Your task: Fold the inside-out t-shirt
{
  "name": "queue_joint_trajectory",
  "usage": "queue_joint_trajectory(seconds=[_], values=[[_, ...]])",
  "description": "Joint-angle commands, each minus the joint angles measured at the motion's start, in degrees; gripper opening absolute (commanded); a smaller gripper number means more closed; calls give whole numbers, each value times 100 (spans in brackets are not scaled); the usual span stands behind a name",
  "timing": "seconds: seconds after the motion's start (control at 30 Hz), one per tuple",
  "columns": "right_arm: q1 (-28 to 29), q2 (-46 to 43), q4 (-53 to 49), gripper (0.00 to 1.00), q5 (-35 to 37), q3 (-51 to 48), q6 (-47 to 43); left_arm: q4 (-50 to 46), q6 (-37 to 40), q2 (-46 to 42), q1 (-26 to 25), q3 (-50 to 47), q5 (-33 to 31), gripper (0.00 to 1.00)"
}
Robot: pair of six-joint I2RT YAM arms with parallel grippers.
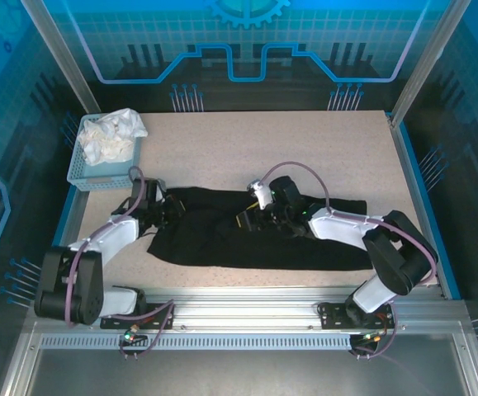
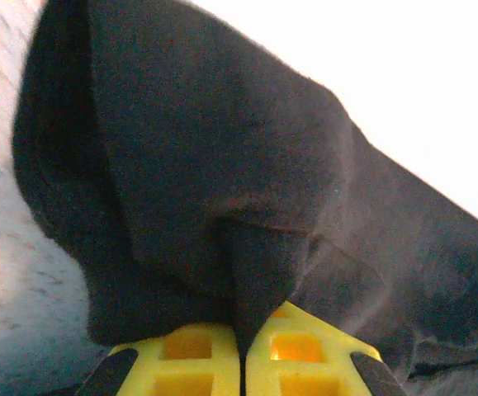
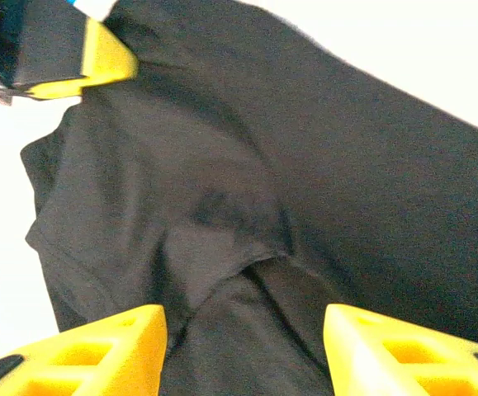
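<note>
The inside-out t-shirt lies as a long black band across the near half of the table, no print showing. My left gripper is at its left end. In the left wrist view its yellow fingers are pressed together on a pinched fold of the black fabric, so the left gripper is shut on the shirt. My right gripper hovers over the shirt's middle. The right wrist view shows this gripper open, with creased black cloth below the gap. The left gripper's finger appears at that view's upper left.
A pale blue basket holding a white cloth stands at the table's back left. Speckled tabletop stretches behind the shirt. A metal rail runs along the near edge, and frame posts stand at the far corners.
</note>
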Motion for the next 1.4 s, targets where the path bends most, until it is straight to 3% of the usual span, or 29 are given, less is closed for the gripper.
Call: queue_joint_trajectory(seconds=[0.0,0.33,0.5,0.77,0.97,1.23,1.27,1.33,1.37], values=[[-266,-227,81,54,72,-92,183,-1067,528,-304,167,681,-1167,0],[-852,-650,-376,55,292,-258,583,-2194,1765,-26,539,2362,-4044,0],[-1010,-1176,-862,56,1032,-461,551,-2541,1917,168,325,2970,-4460,0],[-1271,-1456,-1082,58,1170,-593,613,-2952,1591,215,-535,3129,-4009,0],[-1377,-1613,-1268,59,1332,-566,597,-3054,673,331,-1642,3255,-3288,0],[-1638,-2203,-1712,59,1657,-649,548,-2270,-282,1955,-3207,4100,-2115,0],[-1674,-2286,-1772,59,1698,-661,557,-2130,-329,2220,-3327,4291,-1868,4],[-1734,-2494,-1914,60,1829,-709,541,-1859,-498,2903,-3550,4769,-1283,33],[-1762,-2580,-1978,60,1910,-737,541,-1744,-564,3142,-3606,4984,-981,38]])
